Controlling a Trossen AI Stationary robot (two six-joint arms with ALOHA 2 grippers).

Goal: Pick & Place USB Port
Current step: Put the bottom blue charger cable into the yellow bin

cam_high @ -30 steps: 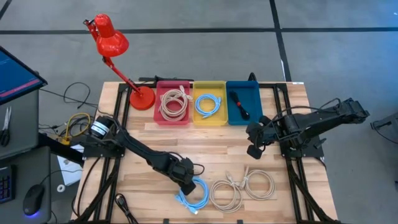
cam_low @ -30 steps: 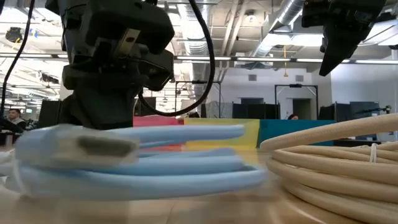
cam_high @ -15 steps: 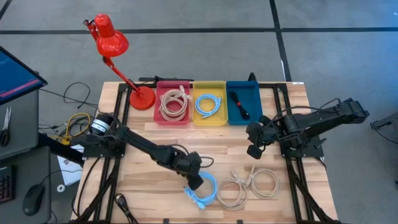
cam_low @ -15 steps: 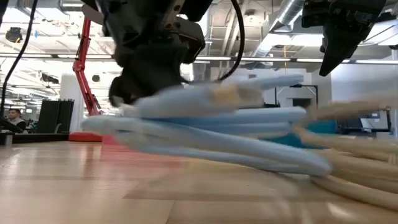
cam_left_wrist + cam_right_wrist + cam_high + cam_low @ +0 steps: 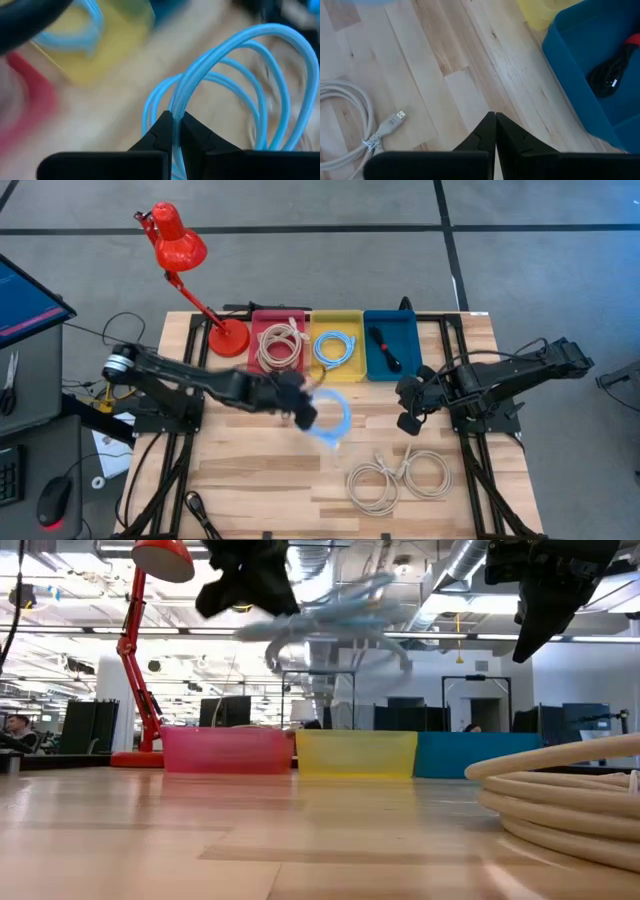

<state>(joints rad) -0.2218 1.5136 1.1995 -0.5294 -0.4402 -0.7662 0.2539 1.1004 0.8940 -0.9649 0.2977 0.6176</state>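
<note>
A light-blue coiled cable (image 5: 335,418) hangs in the air from my left gripper (image 5: 305,412), over the table's middle, just near of the yellow bin (image 5: 336,365). In the low view the coil (image 5: 340,615) is well above the table, below that gripper (image 5: 250,580). The yellow bin holds another blue coil (image 5: 334,347). My right gripper (image 5: 407,423) is shut and empty, raised over the table's right side (image 5: 540,610). My left gripper is shut on the blue cable, pinching a strand of the coil (image 5: 176,112) between its two fingers. The other loops (image 5: 240,90) fan out beyond the fingertips. The coil is lifted clear of the table.
Along the far edge stand a red bin (image 5: 278,370) with a beige cable, the yellow bin, and a blue bin (image 5: 391,370) with a black cable (image 5: 612,75). Two beige coils (image 5: 398,478) lie near the right front. A red lamp (image 5: 228,337) stands far left.
My left gripper, shut on the blue coil, first dragged it rightward along the near part of the table. Then it lifted the coil clear and carried it up and toward the far edge, to just short of the yellow bin. My right arm stayed still.
</note>
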